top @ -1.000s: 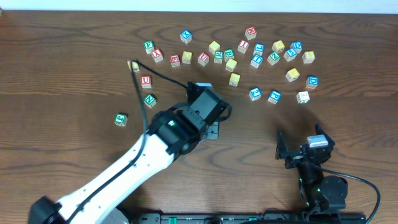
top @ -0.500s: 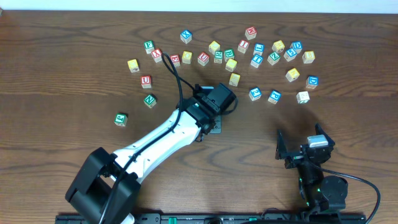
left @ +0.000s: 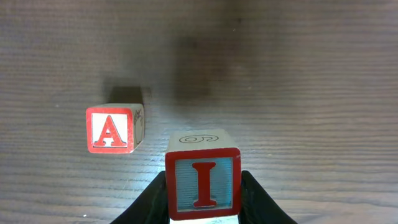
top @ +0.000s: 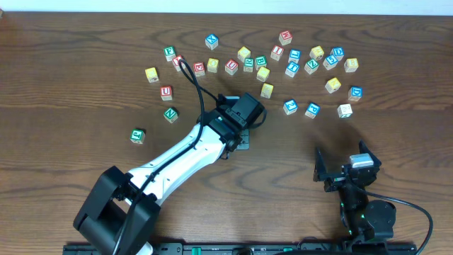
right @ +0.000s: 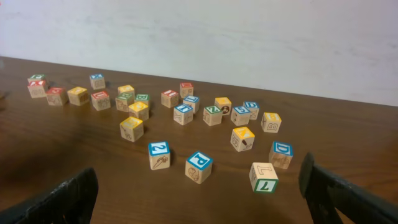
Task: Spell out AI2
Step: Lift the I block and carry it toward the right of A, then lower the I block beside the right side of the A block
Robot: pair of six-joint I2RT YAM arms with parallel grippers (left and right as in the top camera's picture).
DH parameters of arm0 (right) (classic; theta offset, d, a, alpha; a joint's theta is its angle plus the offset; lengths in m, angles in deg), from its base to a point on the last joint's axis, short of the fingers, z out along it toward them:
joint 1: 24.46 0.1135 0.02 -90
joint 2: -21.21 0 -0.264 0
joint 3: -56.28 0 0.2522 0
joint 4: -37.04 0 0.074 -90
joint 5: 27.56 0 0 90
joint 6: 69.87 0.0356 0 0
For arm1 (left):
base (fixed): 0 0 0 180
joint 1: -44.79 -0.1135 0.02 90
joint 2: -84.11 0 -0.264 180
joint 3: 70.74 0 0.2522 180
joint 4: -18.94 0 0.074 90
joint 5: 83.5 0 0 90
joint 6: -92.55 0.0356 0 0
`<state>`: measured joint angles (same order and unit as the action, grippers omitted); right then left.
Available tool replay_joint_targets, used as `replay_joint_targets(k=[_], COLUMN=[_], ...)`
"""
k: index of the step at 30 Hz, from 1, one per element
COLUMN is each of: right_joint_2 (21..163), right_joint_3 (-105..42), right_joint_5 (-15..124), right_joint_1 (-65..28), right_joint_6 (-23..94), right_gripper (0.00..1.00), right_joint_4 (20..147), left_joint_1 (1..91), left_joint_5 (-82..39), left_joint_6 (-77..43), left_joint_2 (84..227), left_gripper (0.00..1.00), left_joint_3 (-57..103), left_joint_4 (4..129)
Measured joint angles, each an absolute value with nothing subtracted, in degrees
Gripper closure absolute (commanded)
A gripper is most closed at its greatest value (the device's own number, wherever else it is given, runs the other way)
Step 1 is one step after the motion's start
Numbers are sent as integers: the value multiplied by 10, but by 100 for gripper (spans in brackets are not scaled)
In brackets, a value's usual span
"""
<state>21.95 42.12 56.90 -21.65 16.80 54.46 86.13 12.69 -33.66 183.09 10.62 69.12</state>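
Beside one A-block (left: 112,129), one I-block (left: 203,183)

A dark brown wooden counter (top: 64,78), its fine grain running side to side, fills the overhead view under soft, even light that leaves a faint sheen on the wood, and along its far edge a plain off-white wall (right: 217,37) rises in a straight line.
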Motion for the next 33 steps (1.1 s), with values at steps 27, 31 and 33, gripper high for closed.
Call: replay_joint_targets(k=[27,31,33], right_joint_2=[219,219,219], right_joint_3=[421,421,421], right_joint_5=[569,569,569], right_joint_1=[-217,-217,-217], right_joint_6=[168,168,168], right_gripper=[1,1,1], right_joint_4=[545,545,545], left_joint_1=[839,839,839], left_joint_5=[135,135,135], left_joint_6=[-330,-328,-325], left_joint_2=[1835,1835,1835], left_gripper=[92,92,92], left_joint_3=[42,38,34], left_joint_4=[621,609,603])
